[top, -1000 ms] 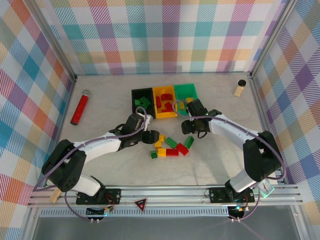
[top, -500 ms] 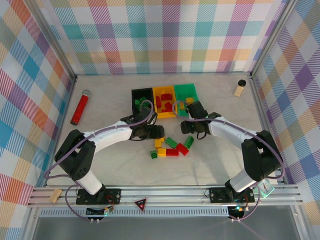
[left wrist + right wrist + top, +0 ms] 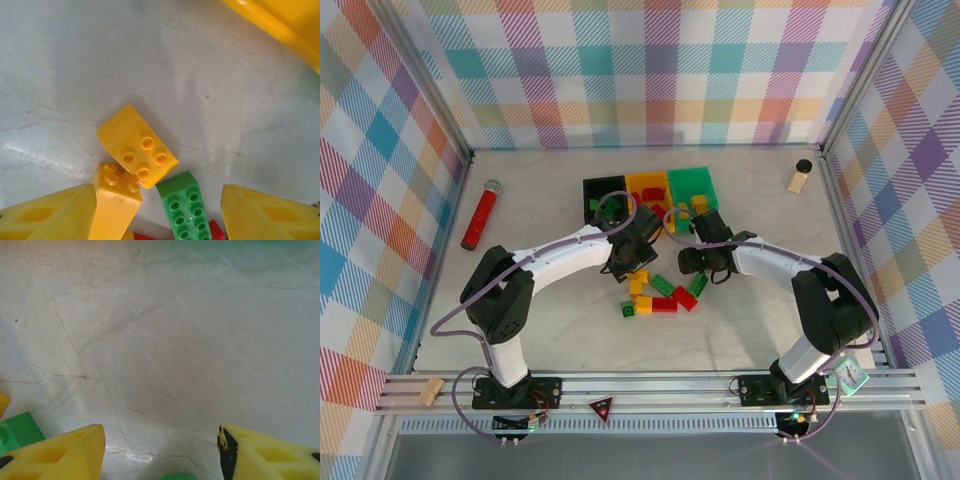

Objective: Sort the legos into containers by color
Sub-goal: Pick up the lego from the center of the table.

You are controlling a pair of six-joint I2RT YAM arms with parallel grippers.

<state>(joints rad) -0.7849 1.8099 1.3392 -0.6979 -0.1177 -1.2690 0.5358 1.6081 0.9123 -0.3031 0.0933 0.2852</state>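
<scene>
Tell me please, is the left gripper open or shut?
Open. The left wrist view shows the left gripper with its yellow fingers far apart, and a yellow brick lying untouched ahead of them.

Both arms reach forward, bent inward toward each other; left hand (image 3: 636,262) fingers spread, empty; right hand (image 3: 700,262) likewise.

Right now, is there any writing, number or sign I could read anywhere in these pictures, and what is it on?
No text can be read.
On the front rail, the red triangle sticker: too small to read.
By the right arm's base, the pale tag: blurred, unreadable.
</scene>
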